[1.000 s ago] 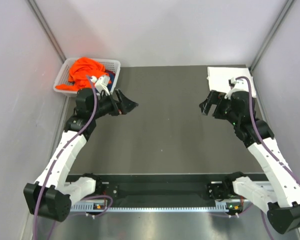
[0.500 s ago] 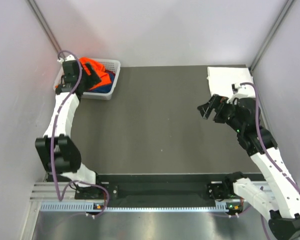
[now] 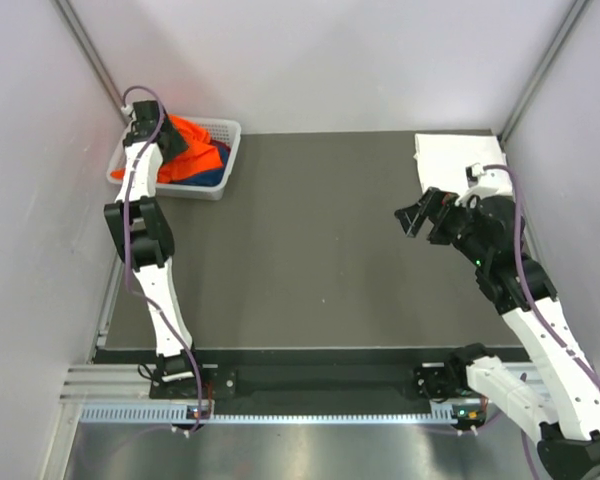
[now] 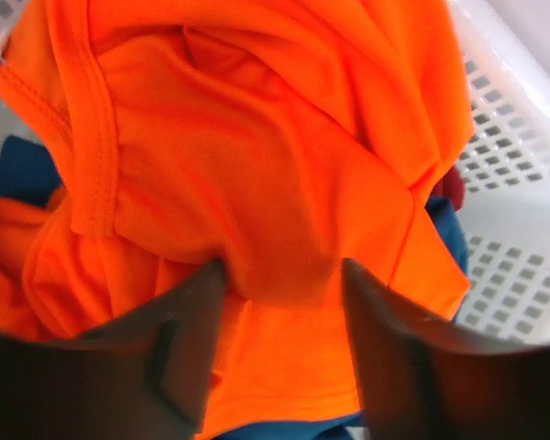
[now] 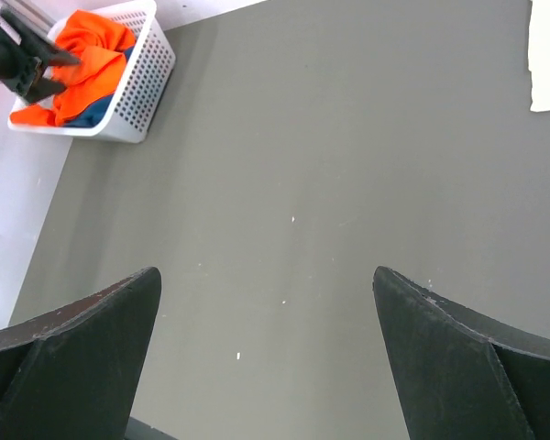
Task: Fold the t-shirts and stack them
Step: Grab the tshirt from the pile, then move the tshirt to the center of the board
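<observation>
Orange fabric fills the gap between the spread fingers of the left end effector (image 4: 282, 275), open and right at the crumpled orange t-shirt (image 4: 257, 165), lined up to pinch a fold, I'd say. The shirt sits on a blue garment (image 4: 14, 179) in the white perforated plastic basket (image 4: 522, 137), far-left corner. The right end effector (image 5: 266, 275) hangs open over the dark grey tabletop (image 5: 348, 137), probably waiting to help spread. A flat white cloth (image 3: 455, 155) lies beyond it.

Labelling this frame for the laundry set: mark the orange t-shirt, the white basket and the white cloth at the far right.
orange t-shirt (image 4: 257, 183), left wrist view, middle of its bunched fabric.
white basket (image 5: 151, 78), right wrist view, perforated side wall.
white cloth (image 3: 452, 155), top external view, its flat middle.
</observation>
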